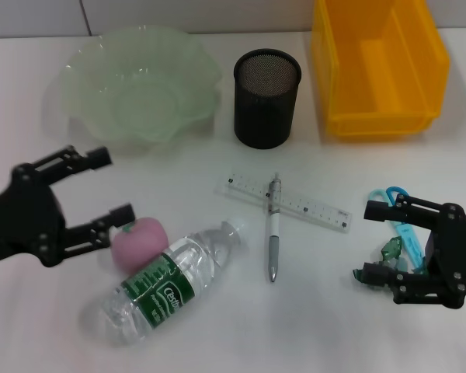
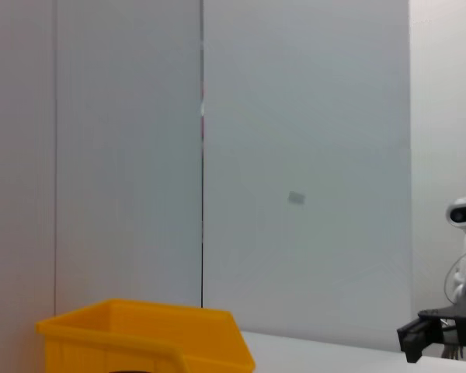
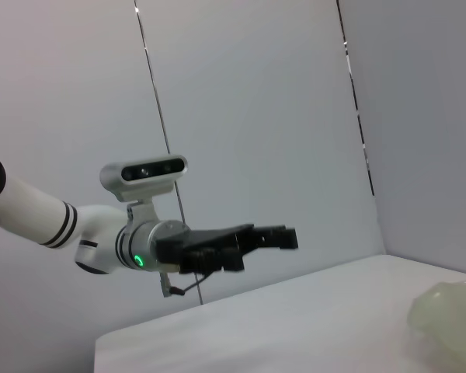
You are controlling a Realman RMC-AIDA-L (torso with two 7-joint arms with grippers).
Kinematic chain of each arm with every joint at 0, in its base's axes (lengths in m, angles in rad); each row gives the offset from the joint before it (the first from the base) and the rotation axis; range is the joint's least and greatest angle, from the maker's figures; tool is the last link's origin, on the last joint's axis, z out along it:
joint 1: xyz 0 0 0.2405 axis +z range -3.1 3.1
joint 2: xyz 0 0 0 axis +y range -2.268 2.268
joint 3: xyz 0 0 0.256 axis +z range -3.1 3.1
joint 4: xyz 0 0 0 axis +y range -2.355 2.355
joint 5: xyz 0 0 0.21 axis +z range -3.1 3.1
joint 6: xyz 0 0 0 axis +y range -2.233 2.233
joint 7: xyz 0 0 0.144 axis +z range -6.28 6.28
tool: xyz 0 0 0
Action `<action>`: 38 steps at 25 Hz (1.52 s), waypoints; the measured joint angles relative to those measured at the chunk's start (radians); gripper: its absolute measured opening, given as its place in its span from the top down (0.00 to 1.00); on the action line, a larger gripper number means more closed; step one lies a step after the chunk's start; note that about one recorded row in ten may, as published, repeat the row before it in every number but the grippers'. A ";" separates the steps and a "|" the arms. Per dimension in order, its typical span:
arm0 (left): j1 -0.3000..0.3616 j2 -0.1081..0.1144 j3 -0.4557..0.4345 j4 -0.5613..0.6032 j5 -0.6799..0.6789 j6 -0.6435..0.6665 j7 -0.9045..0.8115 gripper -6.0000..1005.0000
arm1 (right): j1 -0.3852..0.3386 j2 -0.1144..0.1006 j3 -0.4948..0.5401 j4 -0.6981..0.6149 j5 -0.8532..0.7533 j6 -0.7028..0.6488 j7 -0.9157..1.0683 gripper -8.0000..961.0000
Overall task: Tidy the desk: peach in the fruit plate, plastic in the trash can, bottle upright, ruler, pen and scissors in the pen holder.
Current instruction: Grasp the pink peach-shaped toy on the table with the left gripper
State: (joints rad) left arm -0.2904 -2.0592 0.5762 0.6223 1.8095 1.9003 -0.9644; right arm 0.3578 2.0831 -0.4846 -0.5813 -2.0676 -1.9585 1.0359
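Observation:
A pink peach (image 1: 137, 242) lies beside a clear bottle (image 1: 171, 284) with a green label, which is on its side. A clear ruler (image 1: 286, 202) lies under a grey pen (image 1: 273, 229) mid-table. My left gripper (image 1: 113, 186) is open and empty, just left of the peach. My right gripper (image 1: 368, 242) is open over blue-handled scissors (image 1: 394, 196) and a small green scrap (image 1: 389, 249), both partly hidden. The green glass fruit plate (image 1: 85, 74), black mesh pen holder (image 1: 267, 97) and yellow bin (image 1: 377, 62) stand at the back.
The yellow bin also shows in the left wrist view (image 2: 140, 334). The right wrist view shows my left gripper (image 3: 279, 237) from afar and the fruit plate's rim (image 3: 450, 311). A grey wall stands behind the white table (image 1: 217, 342).

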 joint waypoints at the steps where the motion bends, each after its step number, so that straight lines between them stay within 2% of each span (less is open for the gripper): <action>1: 0.001 -0.002 -0.004 0.001 0.000 0.002 -0.001 0.20 | -0.002 0.000 0.000 0.000 0.000 0.000 -0.001 0.13; 8: -0.007 -0.007 0.000 -0.003 0.006 -0.004 -0.005 0.21 | -0.010 0.000 -0.001 0.000 0.010 0.000 -0.003 0.13; 17: 0.004 -0.006 -0.001 0.103 0.040 -0.131 -0.073 0.22 | -0.007 0.000 -0.002 0.003 0.011 0.003 -0.004 0.13; 21: -0.025 -0.007 0.000 0.085 0.126 -0.212 -0.102 0.22 | -0.013 0.000 -0.001 0.014 0.011 0.009 -0.016 0.13; 23: -0.025 -0.007 0.000 0.085 0.126 -0.212 -0.102 0.22 | -0.015 0.000 -0.001 0.023 0.011 0.013 -0.023 0.13; 25: -0.061 -0.008 0.001 0.036 0.224 -0.260 -0.136 0.23 | -0.016 0.000 0.000 0.029 0.011 0.014 -0.026 0.13; 30: -0.100 -0.010 0.011 0.024 0.326 -0.312 -0.203 0.23 | -0.014 0.000 0.000 0.035 0.011 0.014 -0.028 0.13; 38: -0.118 -0.010 0.058 0.013 0.346 -0.360 -0.232 0.24 | -0.014 -0.001 0.000 0.036 0.011 0.014 -0.028 0.13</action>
State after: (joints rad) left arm -0.4081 -2.0695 0.6346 0.6355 2.1558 1.5399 -1.1968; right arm 0.3438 2.0819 -0.4847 -0.5451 -2.0570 -1.9445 1.0078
